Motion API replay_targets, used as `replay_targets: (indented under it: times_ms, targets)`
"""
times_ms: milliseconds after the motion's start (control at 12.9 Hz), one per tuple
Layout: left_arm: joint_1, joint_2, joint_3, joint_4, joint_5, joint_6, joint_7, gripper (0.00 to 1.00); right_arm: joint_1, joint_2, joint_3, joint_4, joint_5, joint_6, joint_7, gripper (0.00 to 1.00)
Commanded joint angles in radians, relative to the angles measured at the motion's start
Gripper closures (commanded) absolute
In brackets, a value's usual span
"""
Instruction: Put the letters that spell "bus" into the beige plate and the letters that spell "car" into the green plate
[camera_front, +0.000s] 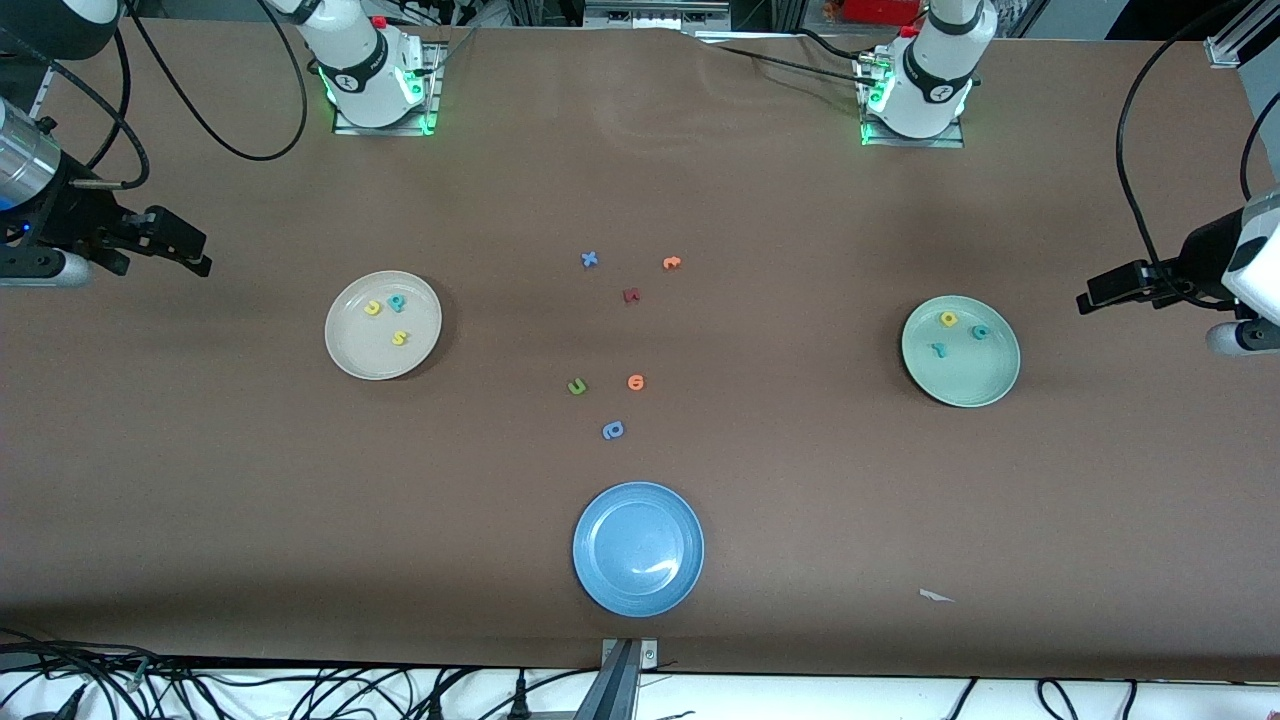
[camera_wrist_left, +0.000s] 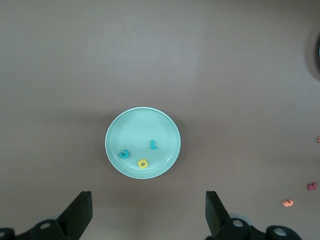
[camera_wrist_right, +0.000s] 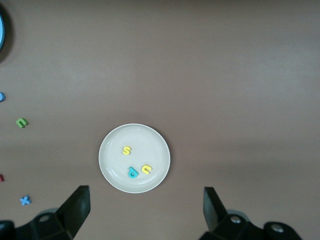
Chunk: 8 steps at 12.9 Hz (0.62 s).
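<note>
The beige plate (camera_front: 360, 352) lies toward the right arm's end of the table and holds a teal b (camera_front: 398, 301), a yellow u (camera_front: 372, 308) and a yellow s (camera_front: 399, 338). The green plate (camera_front: 975, 378) lies toward the left arm's end and holds a yellow a (camera_front: 948, 319), a teal c (camera_front: 980, 332) and a teal r (camera_front: 939, 349). My right gripper (camera_wrist_right: 146, 195) hangs open and empty over bare table beside the beige plate (camera_wrist_right: 140, 136). My left gripper (camera_wrist_left: 149, 200) hangs open and empty over bare table beside the green plate (camera_wrist_left: 140, 124).
A blue plate (camera_front: 600, 575) sits near the front edge, mid-table. Loose letters lie between the plates: blue x (camera_front: 589, 259), orange letter (camera_front: 671, 263), dark red letter (camera_front: 631, 295), green u (camera_front: 577, 386), another orange letter (camera_front: 636, 382), periwinkle letter (camera_front: 613, 430). A white scrap (camera_front: 935, 596) lies near the front edge.
</note>
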<state>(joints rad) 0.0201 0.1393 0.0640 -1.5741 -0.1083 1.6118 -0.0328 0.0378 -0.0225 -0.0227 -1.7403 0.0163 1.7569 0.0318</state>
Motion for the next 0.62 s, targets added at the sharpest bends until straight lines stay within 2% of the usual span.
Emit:
replay_targets:
  times_ms: [0,544]
  targets:
    - [-0.006,-0.006,0.005,-0.003,0.025,0.003,0.024,0.00,-0.003,-0.008,0.000,-0.004,0.001,0.003,-0.012,0.00]
    - [-0.002,-0.006,0.005,0.014,0.036,0.002,0.027,0.00,-0.006,0.001,-0.002,0.001,0.007,-0.002,-0.009,0.00]
